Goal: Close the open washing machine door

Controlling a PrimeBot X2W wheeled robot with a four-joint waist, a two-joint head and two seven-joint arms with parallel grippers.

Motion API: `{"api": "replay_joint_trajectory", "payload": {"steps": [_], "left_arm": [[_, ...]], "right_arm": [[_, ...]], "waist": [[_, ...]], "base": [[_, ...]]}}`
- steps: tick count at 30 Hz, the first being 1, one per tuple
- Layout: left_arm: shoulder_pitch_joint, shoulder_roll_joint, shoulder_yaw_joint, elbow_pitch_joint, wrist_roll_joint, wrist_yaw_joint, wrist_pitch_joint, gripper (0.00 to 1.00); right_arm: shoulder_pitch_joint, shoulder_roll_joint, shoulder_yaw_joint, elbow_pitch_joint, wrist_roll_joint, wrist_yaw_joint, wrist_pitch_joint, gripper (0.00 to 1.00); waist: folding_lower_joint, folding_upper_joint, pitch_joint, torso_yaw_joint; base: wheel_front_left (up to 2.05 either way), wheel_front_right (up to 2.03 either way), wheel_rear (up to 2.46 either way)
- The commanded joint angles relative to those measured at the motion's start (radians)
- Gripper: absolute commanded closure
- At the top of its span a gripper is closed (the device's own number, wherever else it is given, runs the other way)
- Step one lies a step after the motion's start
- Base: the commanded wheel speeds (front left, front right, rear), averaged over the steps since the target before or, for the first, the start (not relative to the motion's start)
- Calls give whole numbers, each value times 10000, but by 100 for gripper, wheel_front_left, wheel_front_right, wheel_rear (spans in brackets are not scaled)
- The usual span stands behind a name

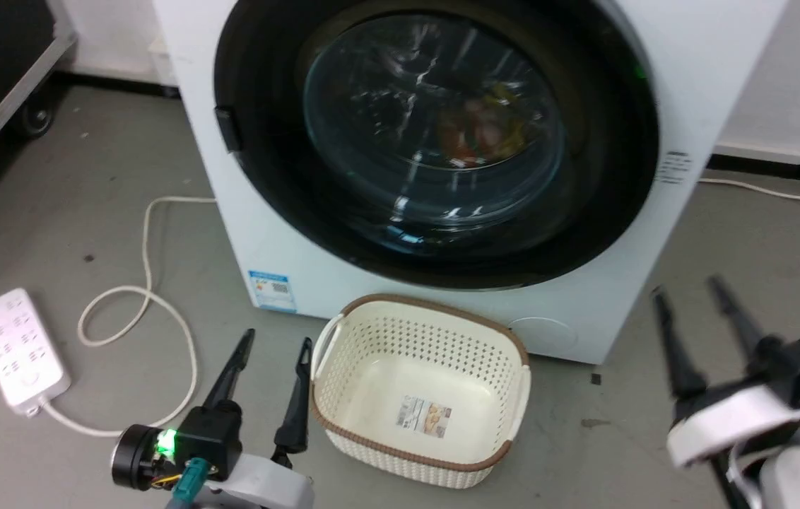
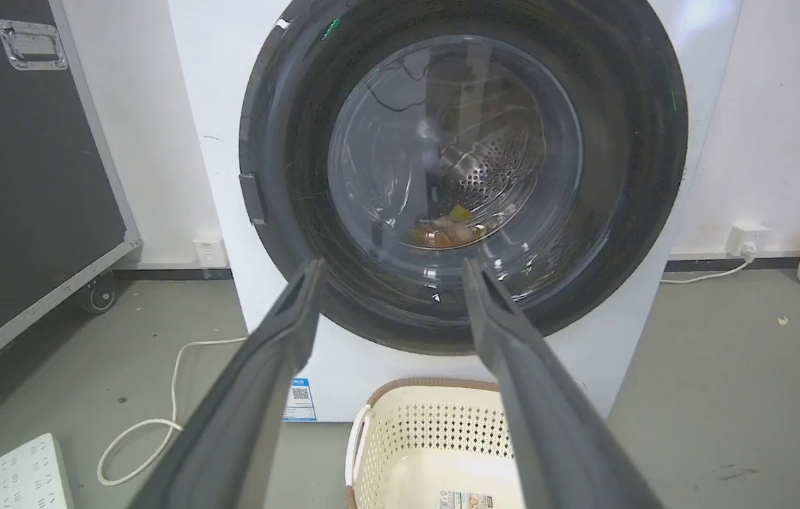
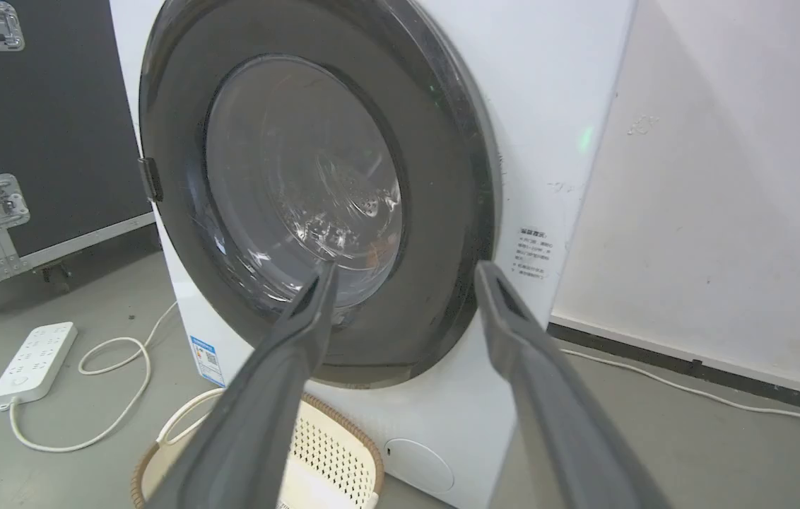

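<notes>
The washing machine door (image 1: pixel 435 141) sits flush against the front of the washing machine (image 1: pixel 697 71); a blue label (image 1: pixel 272 290) low on the front and small grey print (image 1: pixel 674 167) beside the door are too small to read; the left gripper (image 1: pixel 278 339) and the right gripper (image 1: pixel 686 290) hover near the floor, fingers apart and empty, either side of a basket (image 1: pixel 428 302).

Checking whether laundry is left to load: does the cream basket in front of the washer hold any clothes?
No: the basket has a bare bottom in the head view, with just a paper label.
</notes>
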Motion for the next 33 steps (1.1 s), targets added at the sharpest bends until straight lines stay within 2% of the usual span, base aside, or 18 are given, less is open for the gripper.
{"api": "replay_joint_trajectory", "payload": {"steps": [1, 4, 9, 17, 30, 31, 33], "left_arm": [[92, 75, -56, 45, 138, -60, -45, 0], [90, 84, -109, 125, 214, -58, -45, 0], [147, 70, -87, 221, 155, -67, -45, 0], [233, 48, 22, 401, 5, -149, -45, 0], [160, 3, 134, 999, -186, -259, -45, 0], [121, 2, 102, 1015, -146, -224, -1, 100], [121, -4, 91, 1044, -139, -215, 21, 100]], "right_arm": [[327, 305, -96, -190, -156, -6, -31, 0], [847, 862, -660, -624, -436, -6, -31, 0], [1578, 1248, -1276, -1220, -494, -6, -31, 0], [2399, 1324, -1113, -1192, -256, -6, -32, 0], [2327, 1327, -955, -854, 24, -6, -32, 0], [2345, 1287, -958, -871, -6, 2, 1, 100], [2344, 1285, -961, -874, -10, 2, 19, 100]], "waist": [[3, -1, -185, -229], [3, -1, -260, -327], [3, -1, -370, -425], [3, -1, -396, -514], [3, -1, -275, -524], [3, -1, -274, -525], [3, -1, -269, -525]], "base": [[0, 0, 0], [0, 0, 0], [0, 0, 0], [0, 0, 0], [0, 0, 0], [0, 0, 0], [0, 0, 0]]}}
